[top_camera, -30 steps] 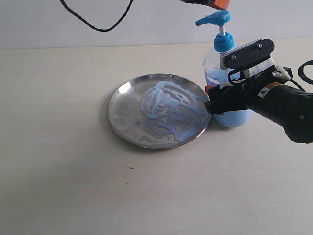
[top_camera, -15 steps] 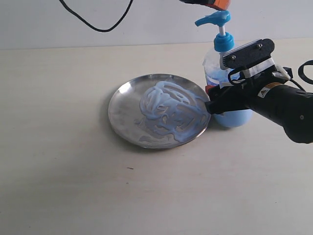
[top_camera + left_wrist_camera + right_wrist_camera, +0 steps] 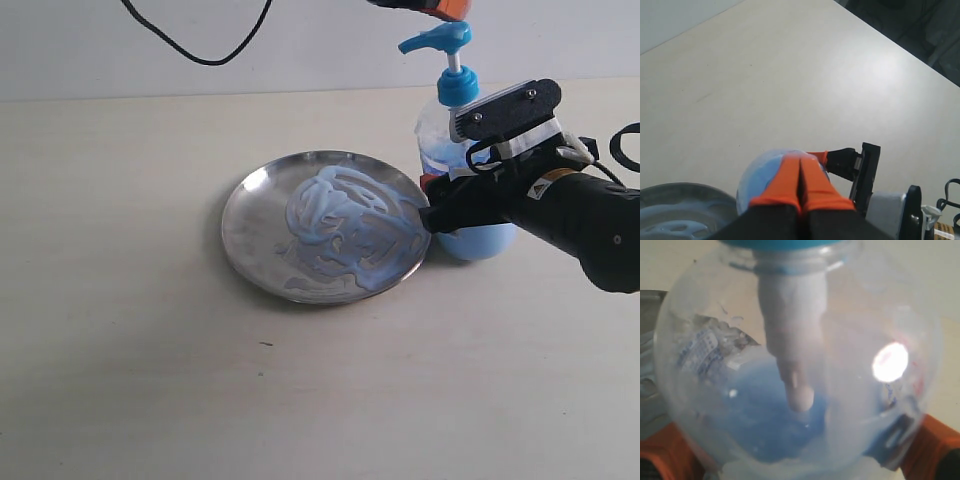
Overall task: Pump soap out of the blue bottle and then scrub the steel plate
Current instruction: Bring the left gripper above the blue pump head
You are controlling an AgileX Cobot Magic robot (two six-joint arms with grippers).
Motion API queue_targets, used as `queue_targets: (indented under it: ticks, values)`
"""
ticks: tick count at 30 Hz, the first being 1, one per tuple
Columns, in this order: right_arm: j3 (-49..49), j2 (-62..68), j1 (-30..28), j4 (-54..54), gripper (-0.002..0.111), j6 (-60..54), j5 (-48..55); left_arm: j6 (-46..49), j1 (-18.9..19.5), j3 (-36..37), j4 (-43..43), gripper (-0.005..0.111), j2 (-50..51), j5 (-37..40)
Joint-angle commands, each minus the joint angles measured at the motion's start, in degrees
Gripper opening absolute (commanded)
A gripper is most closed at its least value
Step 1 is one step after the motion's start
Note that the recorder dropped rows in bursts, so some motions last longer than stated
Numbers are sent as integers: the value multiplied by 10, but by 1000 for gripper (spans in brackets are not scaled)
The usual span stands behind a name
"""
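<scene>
the right jaws are standing wide and gripping the belly of the clear plastic pump bottle with the blue head [image 3: 437,135]. the left jaws are staying pressed shut just above its pump. the bottle is standing on the pale table [image 3: 150,380], just beside the round shiny steel plate [image 3: 240,215], which is carrying swirls of pale blue soap [image 3: 345,225].

Silver steel plate [image 3: 255,225], pale blue swirled soap [image 3: 345,225], clear blue bottle [image 3: 437,140], beige table [image 3: 150,380]
</scene>
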Motion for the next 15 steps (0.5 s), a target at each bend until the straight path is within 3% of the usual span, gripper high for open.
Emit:
queue_targets:
  ticks: [1, 15]
  values:
    - [-8, -6, 0, -16, 0, 10, -19, -5, -3, -3, -7, 0, -4, 2]
    - [-8, -6, 0, -16, 0, 8, -19, -5, -3, -3, 7, 0, -4, 15]
